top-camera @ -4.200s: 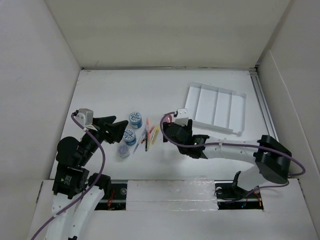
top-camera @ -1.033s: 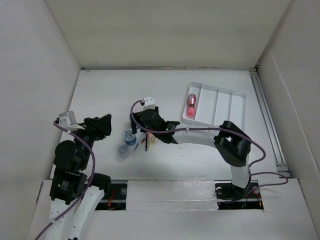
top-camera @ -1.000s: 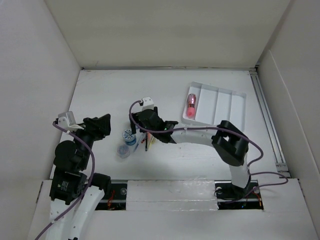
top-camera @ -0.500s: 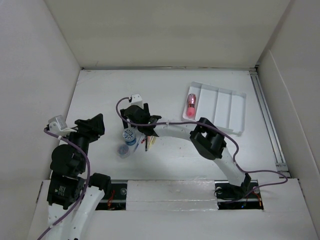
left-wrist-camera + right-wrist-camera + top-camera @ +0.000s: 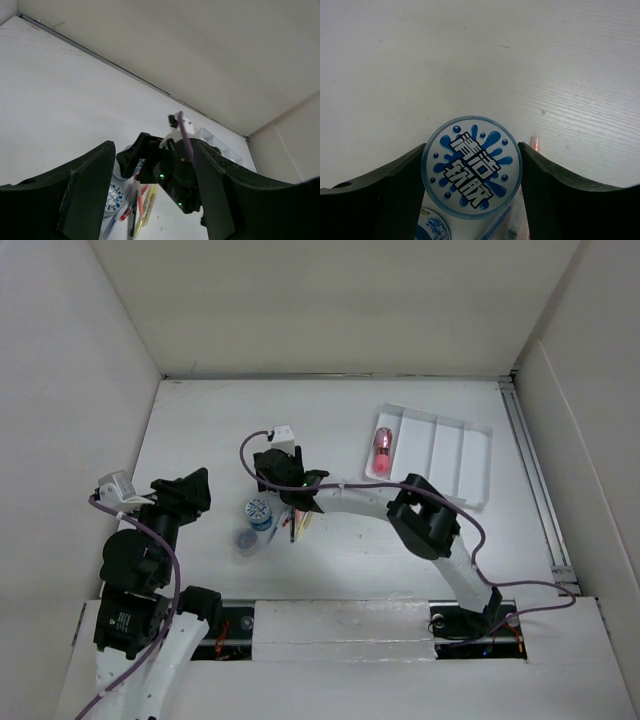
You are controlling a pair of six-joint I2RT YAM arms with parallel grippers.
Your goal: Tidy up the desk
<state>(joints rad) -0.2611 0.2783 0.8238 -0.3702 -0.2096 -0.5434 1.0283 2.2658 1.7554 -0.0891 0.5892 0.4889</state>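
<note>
On desk (image 5: 215,425), right gripper (image 5: 471,150) clasps blue-lidded tub (image 5: 471,175).

White four-compartment tray (image 5: 445,455) at right; pink object (image 5: 381,452) in leftmost compartment. Blue-lidded tub (image 5: 471,167), splash label, upright. Second blue-lidded tub (image 5: 259,509) just beside pens (image 5: 298,524). Small clear tub (image 5: 245,541) nearer front.

White desk (image 5: 200,420), compartment tray (image 5: 445,455) at R, pens (image 5: 298,523) + blue-lid tub (image 5: 260,510) + small jar (image 5: 246,540) mid-left

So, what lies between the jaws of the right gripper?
A round blue-labelled tub, seen in the right wrist view; contact with the jaws is unclear.
</note>
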